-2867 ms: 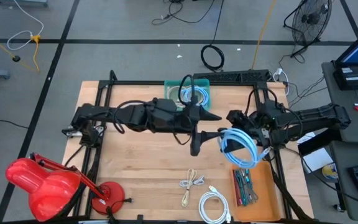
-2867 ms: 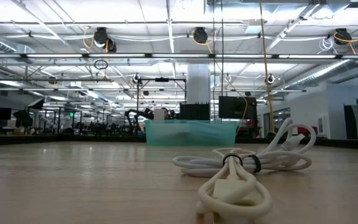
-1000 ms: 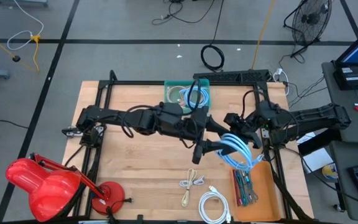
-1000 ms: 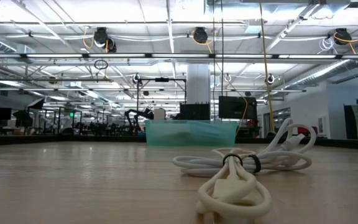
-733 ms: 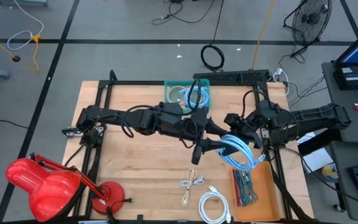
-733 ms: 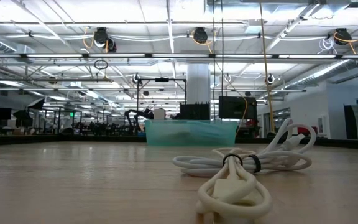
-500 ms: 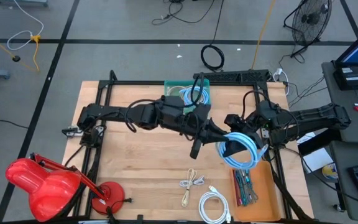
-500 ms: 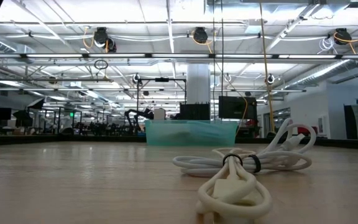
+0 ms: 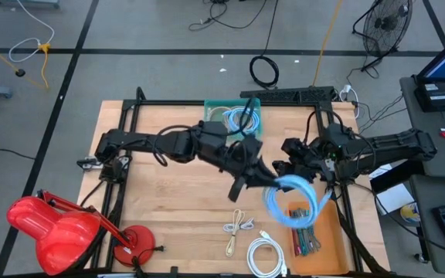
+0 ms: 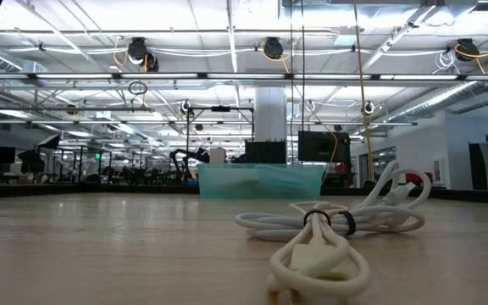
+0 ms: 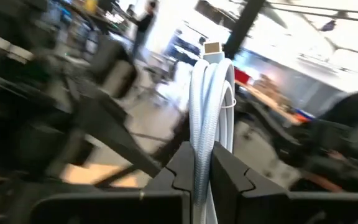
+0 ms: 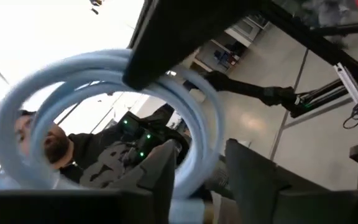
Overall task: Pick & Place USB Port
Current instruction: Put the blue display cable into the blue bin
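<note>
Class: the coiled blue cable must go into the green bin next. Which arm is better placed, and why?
Probably the left. The left gripper is shut on the blue cable, while the right gripper has opened around it. The green bin lies behind the left arm.

Cable coil (image 9: pixel 292 202): pale blue, between dark fingers (image 11: pixel 229 177).
Bin (image 9: pixel 234 116): translucent green, holding blue and white cables.
Tray (image 9: pixel 323 232): orange.
Coiled cable (image 9: pixel 266 255): white.
Small cable (image 9: pixel 238 228): cream.
Lamp (image 9: pixel 49 232): bright red.
Table (image 9: pixel 176 201): light wood grain, black frame.
Arms: black.
</note>
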